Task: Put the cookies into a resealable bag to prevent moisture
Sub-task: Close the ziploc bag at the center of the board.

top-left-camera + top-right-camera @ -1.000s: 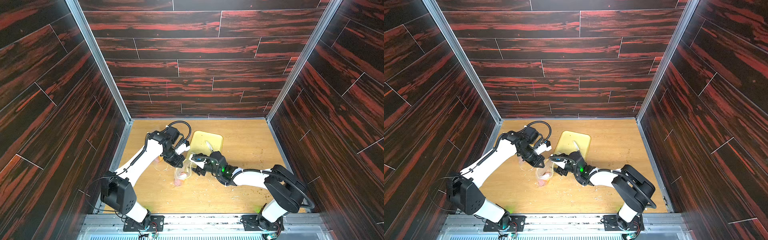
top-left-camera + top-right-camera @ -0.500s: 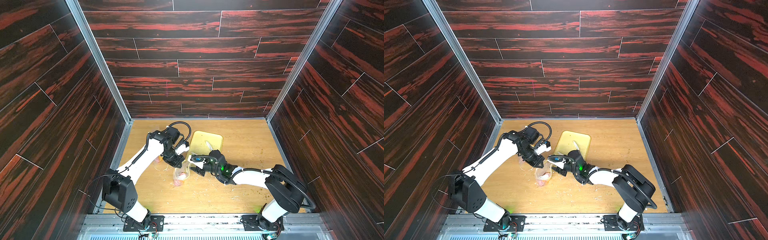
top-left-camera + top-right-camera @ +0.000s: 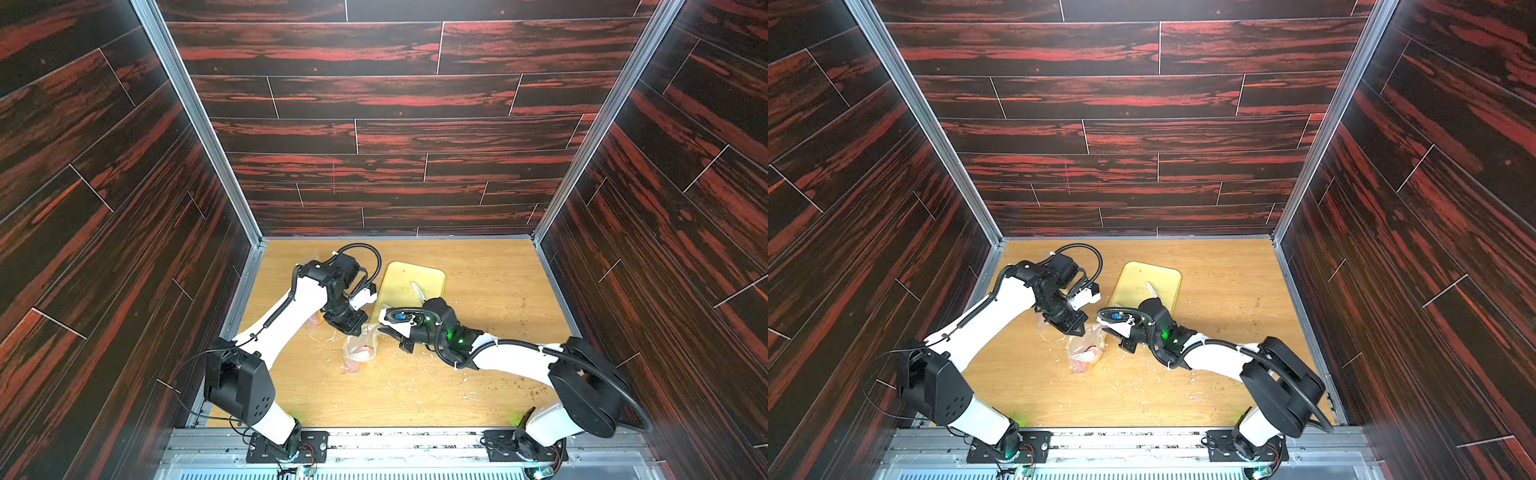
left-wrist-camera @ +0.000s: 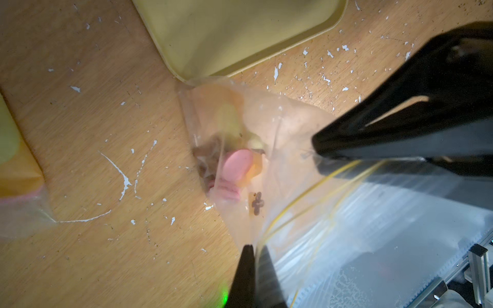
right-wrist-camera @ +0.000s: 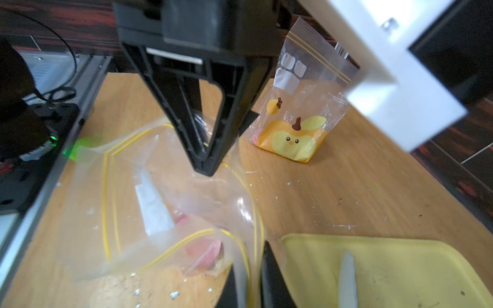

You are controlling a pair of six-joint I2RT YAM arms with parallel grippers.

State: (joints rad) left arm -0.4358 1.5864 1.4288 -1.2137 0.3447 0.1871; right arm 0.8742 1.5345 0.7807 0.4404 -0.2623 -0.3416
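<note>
Most cookies (image 4: 237, 165) half-hidden inside the cloudy bag (image 4: 282, 128) — second bag (image 4: 18, 173) blurred, cut off by the edge.

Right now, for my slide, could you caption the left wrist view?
Left hand and right hand pinch the clear bag holding pink cookies, beside a yellow tray.

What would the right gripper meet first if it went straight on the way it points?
The right gripper pinches the rim of the resealable bag; beyond that film, probably the left gripper, though depth is unclear.
</note>
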